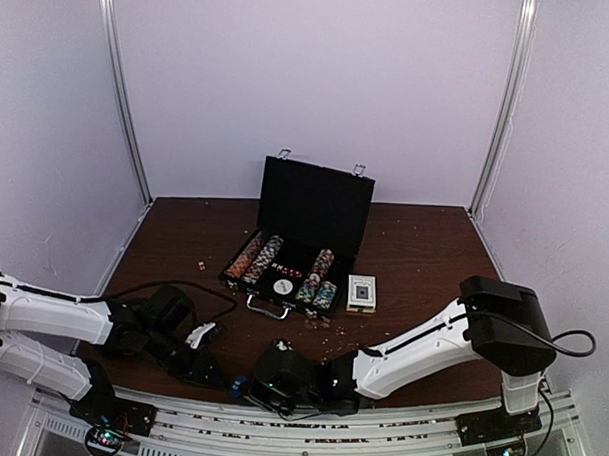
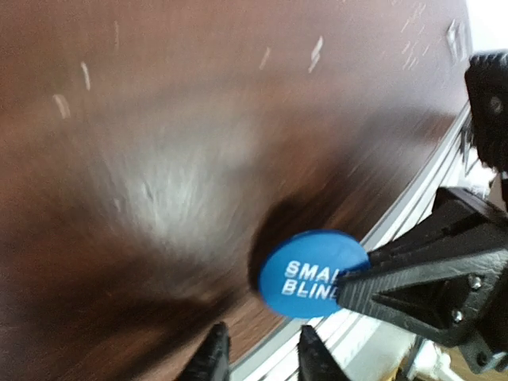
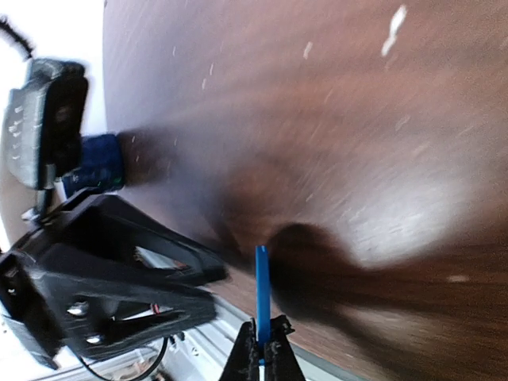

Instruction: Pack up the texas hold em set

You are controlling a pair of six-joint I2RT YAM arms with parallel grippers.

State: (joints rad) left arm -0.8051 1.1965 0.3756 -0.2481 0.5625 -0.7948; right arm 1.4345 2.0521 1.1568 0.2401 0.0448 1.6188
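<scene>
The black case stands open at mid table, its lid upright, with multicoloured chip rows and a white round button in its tray. The card deck box lies on the table just right of the case. A die lies left of it. My right gripper is shut on a blue "SMALL BLIND" button, held on edge above the near table edge; the button also shows in the left wrist view and the top view. My left gripper is open and empty, close beside the button.
Small crumbs and specks are scattered on the brown table in front of the case. The metal rail runs along the near edge under both grippers. White walls enclose the back and sides.
</scene>
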